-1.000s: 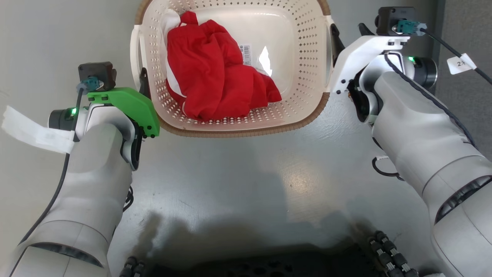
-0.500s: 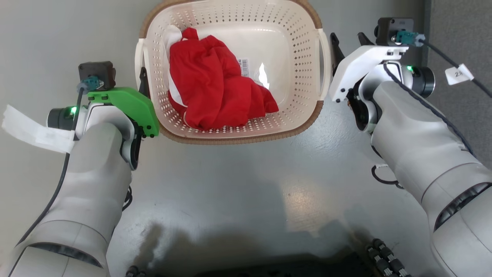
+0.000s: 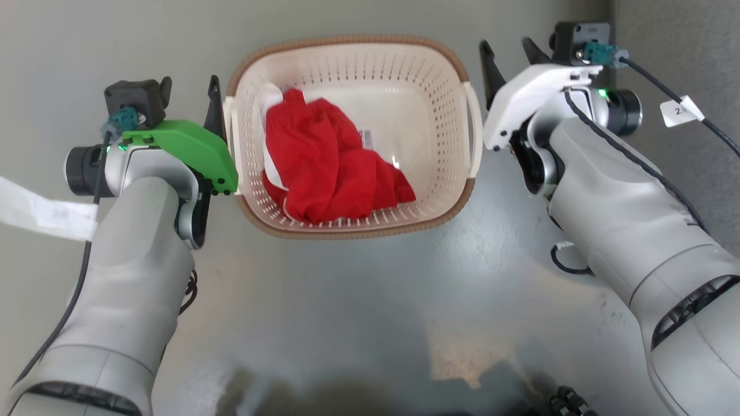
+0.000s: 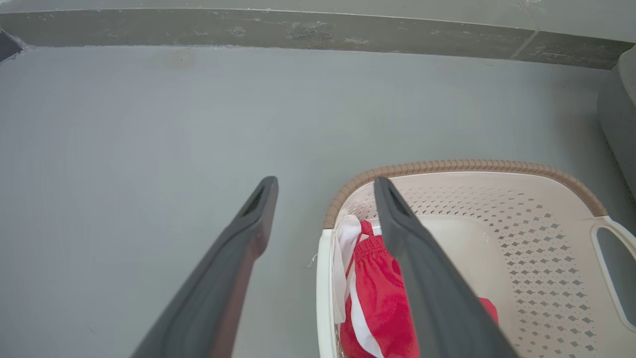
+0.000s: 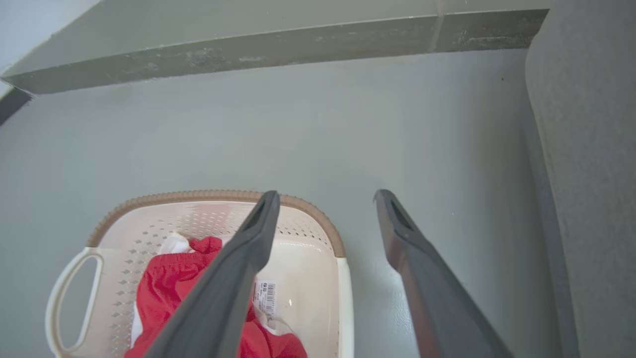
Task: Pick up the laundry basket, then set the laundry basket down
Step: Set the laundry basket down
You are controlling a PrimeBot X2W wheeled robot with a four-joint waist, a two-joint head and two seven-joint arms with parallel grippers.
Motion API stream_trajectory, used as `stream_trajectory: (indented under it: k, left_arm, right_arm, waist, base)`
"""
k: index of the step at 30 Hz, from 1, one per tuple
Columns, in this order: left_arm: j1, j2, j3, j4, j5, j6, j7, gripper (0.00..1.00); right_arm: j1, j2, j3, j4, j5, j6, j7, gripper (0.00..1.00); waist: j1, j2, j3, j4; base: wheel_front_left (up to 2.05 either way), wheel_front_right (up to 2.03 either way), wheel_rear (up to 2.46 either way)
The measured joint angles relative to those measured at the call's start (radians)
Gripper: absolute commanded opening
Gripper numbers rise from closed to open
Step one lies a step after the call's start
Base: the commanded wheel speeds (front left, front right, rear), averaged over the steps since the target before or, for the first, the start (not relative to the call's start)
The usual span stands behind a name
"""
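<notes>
Head view, upper centre: laundry basket (image 3: 352, 233) standing on grey floor (image 3: 347, 323), red garment (image 3: 324, 167) inside. Left gripper (image 4: 324, 181): fingers spread wide, empty, both outside the basket's left edge; contact cannot be told. Right gripper (image 5: 325, 194): fingers spread wide, empty, both outside the right edge.

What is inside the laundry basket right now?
The basket holds a crumpled red garment with white trim. A barcode label sits on its floor beside the garment. The garment hides whatever lies beneath it.
</notes>
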Motion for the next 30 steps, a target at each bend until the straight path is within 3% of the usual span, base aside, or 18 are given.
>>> stream_trajectory:
  k: [10, 30]
  left_arm:
    - [0.129, 0.027, 0.06, -0.199, 0.063, 0.01, 0.0, 1.0]
    - [0.525, 0.061, 0.198, -0.538, 0.181, 0.054, 0.0, 1.0]
  right_arm:
    - [0.053, -0.036, -0.103, -0.173, -0.101, -0.001, -0.001, 1.0]
    - [0.449, -0.071, -0.34, -0.493, -0.305, -0.003, -0.001, 1.0]
  waist:
    - [0.0, 0.0, -0.131, -0.005]
    - [-0.0001, 0.0, -0.414, -0.016]
  base:
    - [0.0, 0.0, 0.0]
    - [0.0, 0.0, 0.0]
